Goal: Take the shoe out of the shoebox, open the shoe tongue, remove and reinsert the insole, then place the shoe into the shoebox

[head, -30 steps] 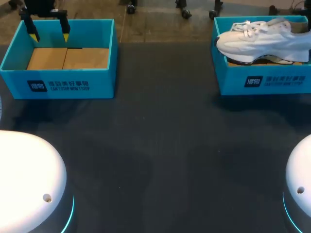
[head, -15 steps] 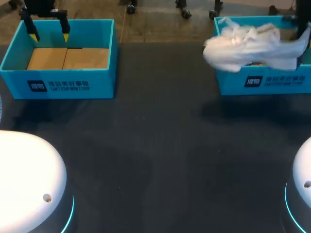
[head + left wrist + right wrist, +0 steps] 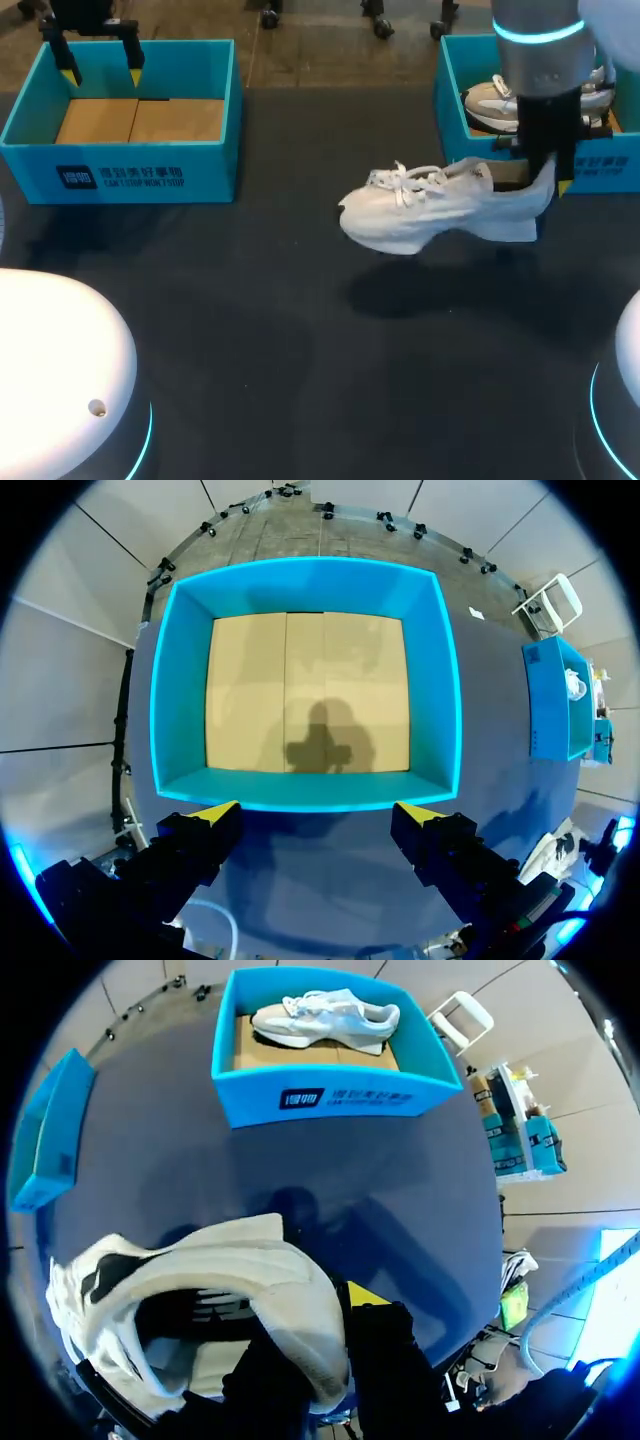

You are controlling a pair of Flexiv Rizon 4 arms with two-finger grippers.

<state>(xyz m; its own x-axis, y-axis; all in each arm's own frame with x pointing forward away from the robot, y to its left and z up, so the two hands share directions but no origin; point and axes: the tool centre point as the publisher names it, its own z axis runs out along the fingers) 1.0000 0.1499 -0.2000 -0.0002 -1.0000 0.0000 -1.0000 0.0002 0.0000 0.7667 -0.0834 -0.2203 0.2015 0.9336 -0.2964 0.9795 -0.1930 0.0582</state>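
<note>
At the far left the left gripper (image 3: 101, 72) hangs over the back edge of the left shoebox (image 3: 120, 178), its yellow-tipped fingers spread wide with nothing between them. In the left wrist view the left gripper (image 3: 318, 815) looks straight down into this teal shoebox (image 3: 180, 680), which shows only its tan cardboard floor. Right of the middle, a white sneaker (image 3: 430, 205) is held up off the dark table (image 3: 300, 340), toe pointing left and its shadow on the surface below. The right gripper (image 3: 550, 178) has it by the heel. In the right wrist view the sneaker (image 3: 200, 1280) has its heel collar pinched in the right gripper (image 3: 330, 1330), one finger inside and one outside. Just behind stands the right shoebox (image 3: 620, 165), holding a second sneaker (image 3: 490, 100).
</note>
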